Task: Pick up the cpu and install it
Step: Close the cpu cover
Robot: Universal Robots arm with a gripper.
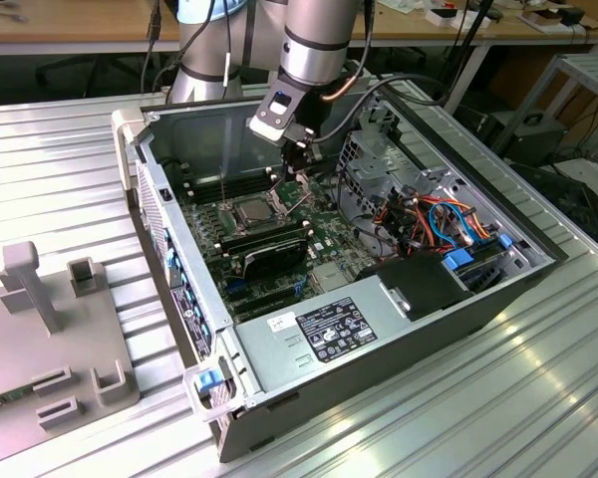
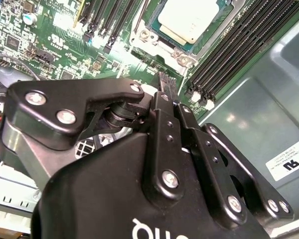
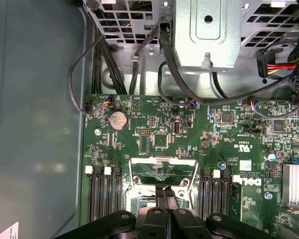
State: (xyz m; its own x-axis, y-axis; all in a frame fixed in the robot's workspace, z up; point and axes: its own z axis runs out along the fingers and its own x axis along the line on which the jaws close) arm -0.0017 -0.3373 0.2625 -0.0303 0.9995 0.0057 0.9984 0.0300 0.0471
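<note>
bright, even light from above in the exterior view, with pale glare streaks on the ribbed tabletop (image 1: 538,398). the case (image 1: 209,139) interior sits in shade. in the second wrist view the circuit board (image 2: 55,30) washes out in one patch; the near black jaws look soft, perhaps out of focus.

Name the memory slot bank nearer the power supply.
The bank between the cpu and the power supply; the other bank lies beyond the cpu.

We note the cpu (image 2: 189,19) lid as dull silvery metal, the gripper (image 2: 165,82) as glossy black, the table (image 1: 498,398) as ribbed bright metal.
</note>
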